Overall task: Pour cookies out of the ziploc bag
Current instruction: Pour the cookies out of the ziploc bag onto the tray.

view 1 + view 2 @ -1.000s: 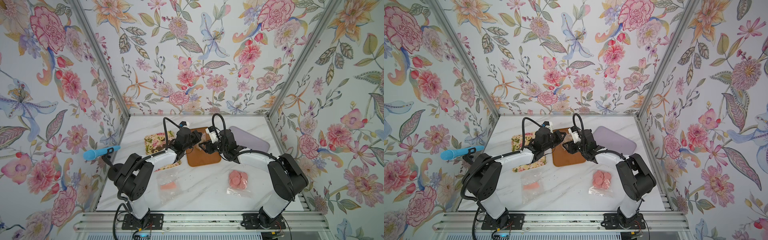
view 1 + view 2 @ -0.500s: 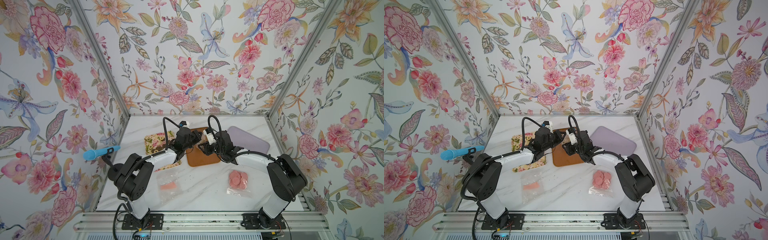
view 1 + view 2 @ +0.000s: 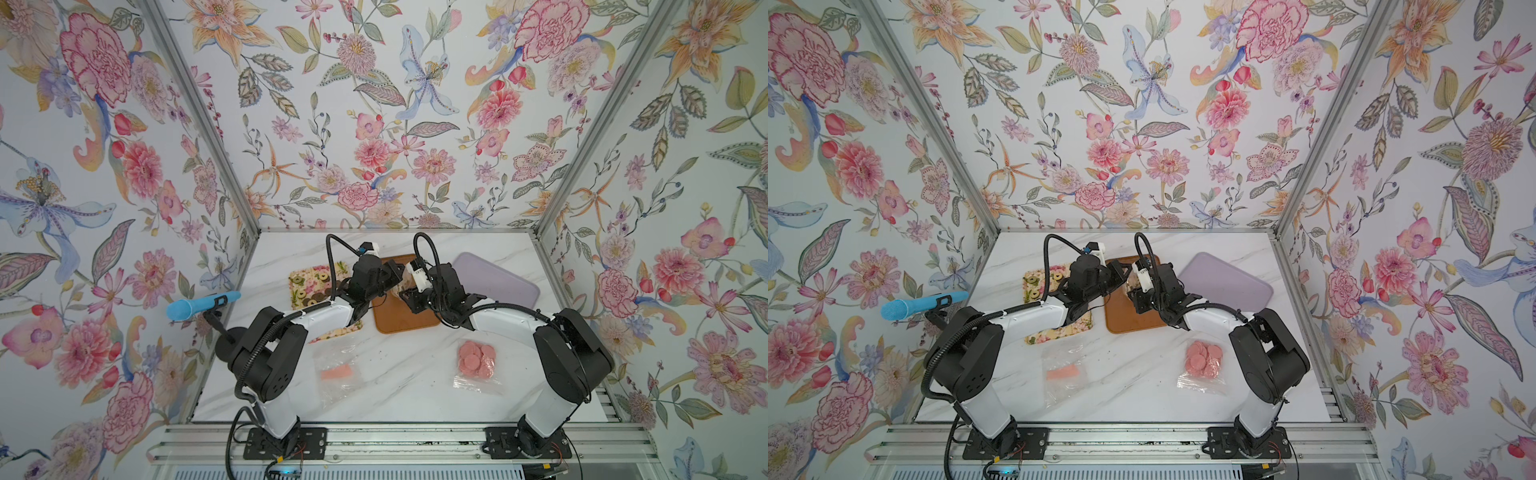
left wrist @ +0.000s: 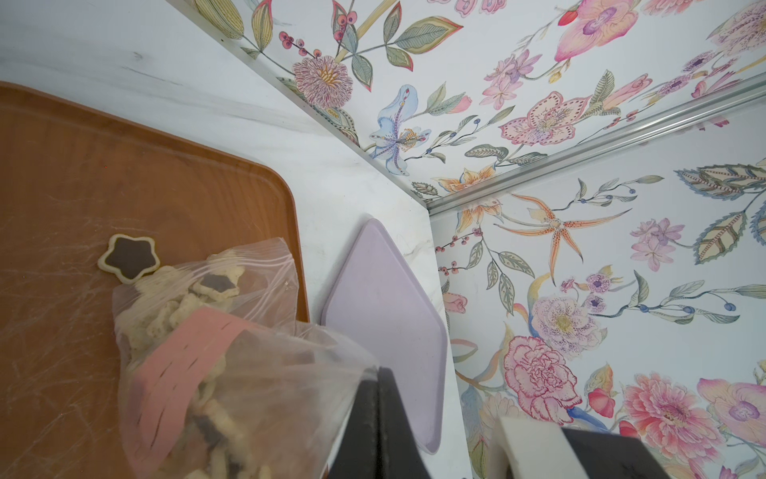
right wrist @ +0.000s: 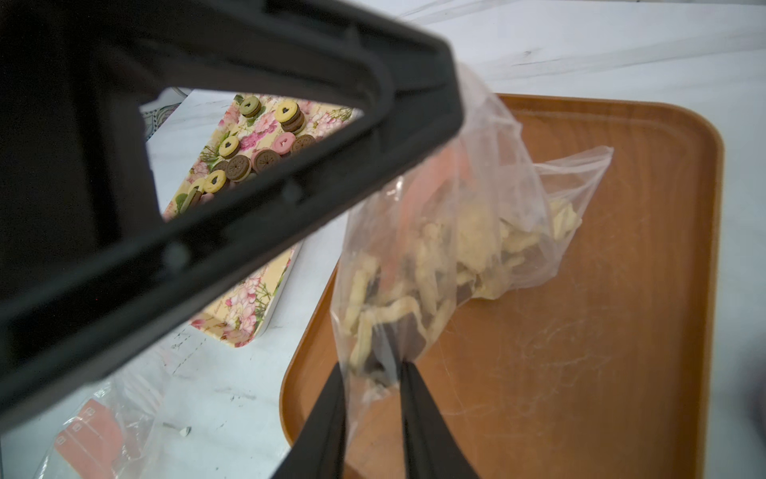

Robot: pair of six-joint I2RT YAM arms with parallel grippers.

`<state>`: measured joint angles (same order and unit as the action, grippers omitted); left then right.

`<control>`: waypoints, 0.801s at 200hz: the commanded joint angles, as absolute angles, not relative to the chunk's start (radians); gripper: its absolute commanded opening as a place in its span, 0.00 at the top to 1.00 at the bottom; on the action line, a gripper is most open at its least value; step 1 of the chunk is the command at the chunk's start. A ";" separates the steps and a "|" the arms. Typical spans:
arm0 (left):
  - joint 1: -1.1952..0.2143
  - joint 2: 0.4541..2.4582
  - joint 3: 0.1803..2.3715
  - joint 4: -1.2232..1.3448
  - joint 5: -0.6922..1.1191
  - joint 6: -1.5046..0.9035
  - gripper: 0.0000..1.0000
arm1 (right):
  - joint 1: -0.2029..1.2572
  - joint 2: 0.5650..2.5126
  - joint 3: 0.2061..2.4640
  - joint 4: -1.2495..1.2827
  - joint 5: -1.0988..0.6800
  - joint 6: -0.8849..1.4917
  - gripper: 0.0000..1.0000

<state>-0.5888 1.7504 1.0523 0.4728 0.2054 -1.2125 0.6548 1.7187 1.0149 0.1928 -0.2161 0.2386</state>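
3 trays (image 3: pixel 405 322), 3 plastic bags (image 3: pixel 476 376), 2 arms (image 3: pixel 507 318), 1 loose star cookie (image 4: pixel 129 258)

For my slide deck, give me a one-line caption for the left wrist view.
Ziploc bag of star cookies tipped over the brown tray, one star cookie already out.

Both arms had glossy white link shells (image 3: pixel 505 322) joined by bulky matte black joint housings (image 3: pixel 571 357). Black corrugated cables (image 3: pixel 332 257) looped above the wrists, and each black base plate (image 3: pixel 1246 442) sat bolted to a silver aluminium rail (image 3: pixel 407 436).
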 commanded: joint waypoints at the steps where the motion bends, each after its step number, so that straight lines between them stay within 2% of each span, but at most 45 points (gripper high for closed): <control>1: -0.576 1.754 1.083 0.491 0.196 -1.186 1.00 | 0.670 1.720 1.031 0.167 -0.212 0.228 0.78; 52: -0.573 1.758 1.086 0.491 0.194 -1.181 1.00 | 0.672 1.712 1.021 0.146 -0.203 0.234 0.87; 77: -0.572 1.758 1.086 0.494 0.198 -1.182 1.00 | 0.668 1.712 1.020 0.149 -0.196 0.236 1.00; 160: -0.558 1.746 1.074 0.493 0.221 -1.165 1.00 | 0.655 1.649 1.032 0.114 -0.188 0.208 1.00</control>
<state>-0.5762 1.7504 1.0523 0.4736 0.2058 -1.1931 0.6567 1.7023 1.0149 0.1394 -0.1967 0.2363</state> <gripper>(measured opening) 0.047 0.041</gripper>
